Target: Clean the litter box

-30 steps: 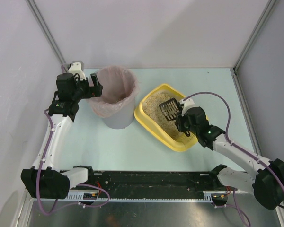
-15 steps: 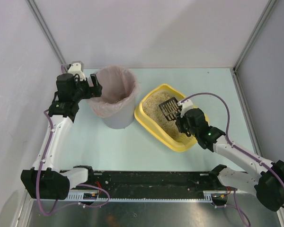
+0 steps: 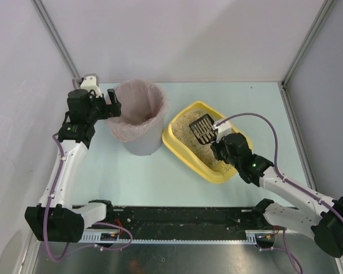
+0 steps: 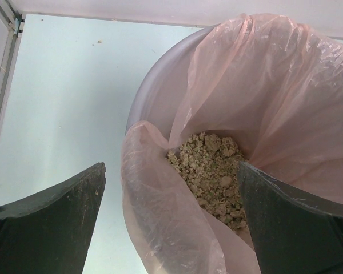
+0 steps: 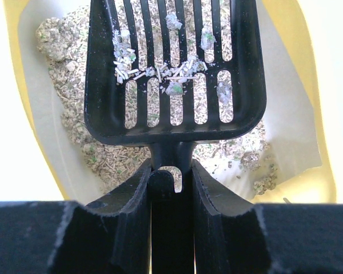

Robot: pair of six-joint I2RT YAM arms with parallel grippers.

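Pale grey wall panels (image 3: 183,40) are closing in the cell on three sides, with metal corner posts (image 3: 306,43) running up at the back. A pale blue-green table (image 3: 160,171) is filling the floor of the view, and a black rail (image 3: 183,217) is lying along its near edge between the arm bases.

A round grey bin (image 3: 140,142) with a pink bag liner (image 3: 140,105) is standing left of centre. Just beside it on the right, the yellow litter box (image 3: 217,176) is sitting at an angle on the table, holding beige litter (image 5: 74,114).

The left gripper (image 4: 171,211) is hovering at the bin's left rim with its jaws spread wide apart; the liner's folded edge is lying between them, and nothing is being pinched. Beige clumps (image 4: 208,171) are lying in the bottom of the bag.

The right gripper (image 5: 171,188) is squeezing the handle of a black slotted scoop (image 5: 171,108), both fingers pressing against it. The scoop blade is hanging over the far half of the litter box, above the litter, and small pellets and pale bits are sitting across its slots.
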